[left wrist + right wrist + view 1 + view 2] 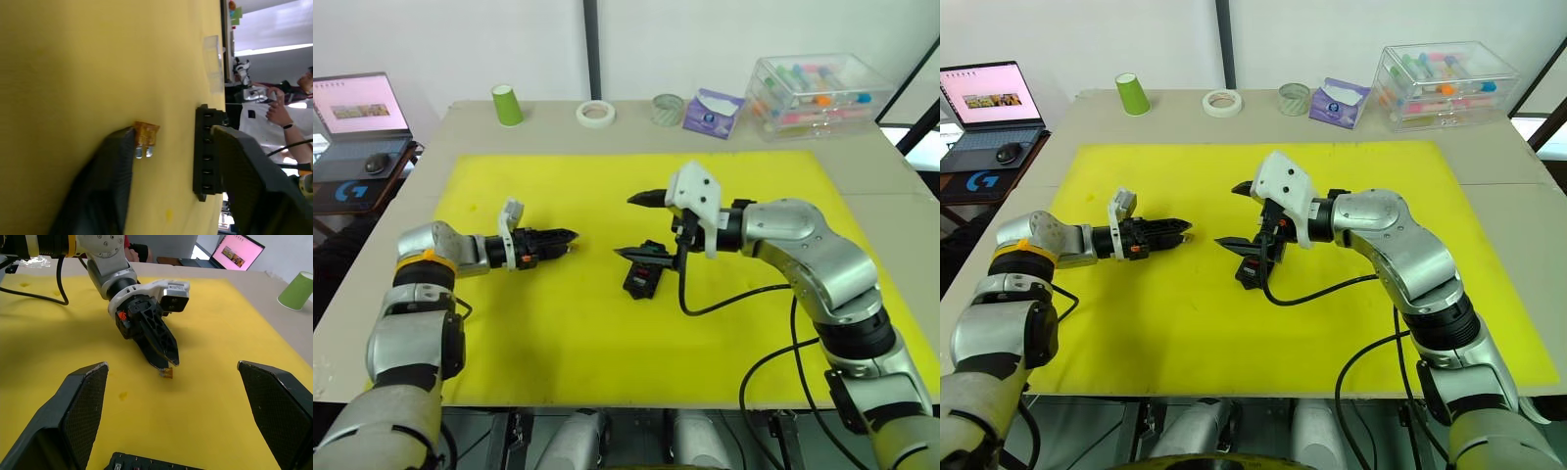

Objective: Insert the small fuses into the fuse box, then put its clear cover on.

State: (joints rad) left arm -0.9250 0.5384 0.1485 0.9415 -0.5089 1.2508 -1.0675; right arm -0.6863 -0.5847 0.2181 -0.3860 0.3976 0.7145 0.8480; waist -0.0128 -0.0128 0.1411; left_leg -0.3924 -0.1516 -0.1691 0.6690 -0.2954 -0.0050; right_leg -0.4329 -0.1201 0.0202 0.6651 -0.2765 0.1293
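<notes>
The black fuse box [643,274] lies on the yellow mat [558,333] near its middle, with a red fuse showing in its slots. My right gripper [639,226] hovers just above the box, wide open and empty. My left gripper [570,237] points at the box from the left, a short gap away. It is half open, closing on a small orange-brown fuse [167,373] at its tips, prongs out, just above the mat. In the left wrist view the fuse [145,139] sits beside the fuse box [208,152]. The clear cover [212,63] lies flat on the mat beyond it.
Along the table's far edge stand a green cup [507,105], two tape rolls [595,114], a purple tissue pack [710,113] and a clear bin [818,93] of coloured tubes. A laptop [362,108] sits far left. A black cable [724,294] loops over the mat. A person [283,107] stands behind.
</notes>
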